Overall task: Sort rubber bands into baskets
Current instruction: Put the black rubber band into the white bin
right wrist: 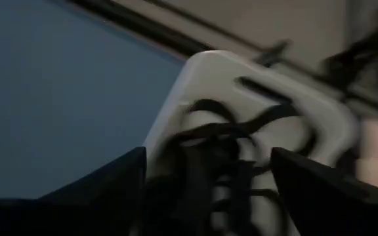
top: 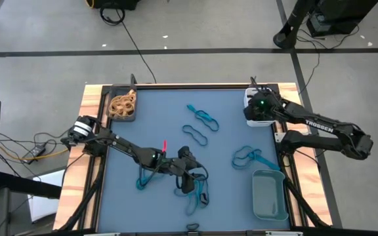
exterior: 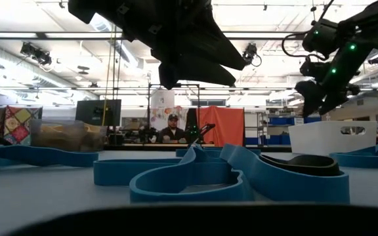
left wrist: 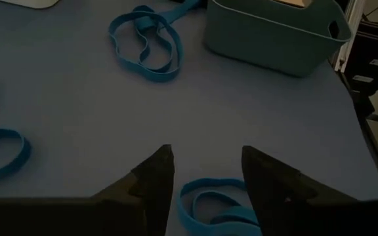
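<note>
High view. 3 baskets sit on the blue mat [top: 176,108]: a dark basket [top: 122,105] at the far left corner, holding a heap of tan rubber bands [top: 121,103]; a white basket [top: 257,109] at the far right edge; a grey-teal basket [top: 269,195] at the near right. Loose blue rubber bands [top: 201,118] lie scattered over the middle and near part of the mat. The right gripper [top: 260,105] hangs over the white basket; the left gripper [top: 190,183] is about as high, over a blue band [top: 197,198] in the near middle of the mat.

Low view. The blue bands [exterior: 195,182] read as flat, broad, matte strips standing on edge in loose curves: judged light, limp and easily dragged. A black band [exterior: 310,164] lies across one.

Left wrist view. The left gripper [left wrist: 205,172] has its fingers [left wrist: 155,176] apart, well above a blue loop [left wrist: 210,203] on the mat. Judged best hold: pinch 1 strand where the loop rises off the mat, not the whole coil. The grey-teal basket [left wrist: 274,33] is smooth, rigid plastic with rounded corners.

Right wrist view. The right gripper [right wrist: 205,172] is spread wide and empty above the white basket [right wrist: 241,98], where thin black rubber bands [right wrist: 222,154] lie tangled; they will likely snag one another.
</note>
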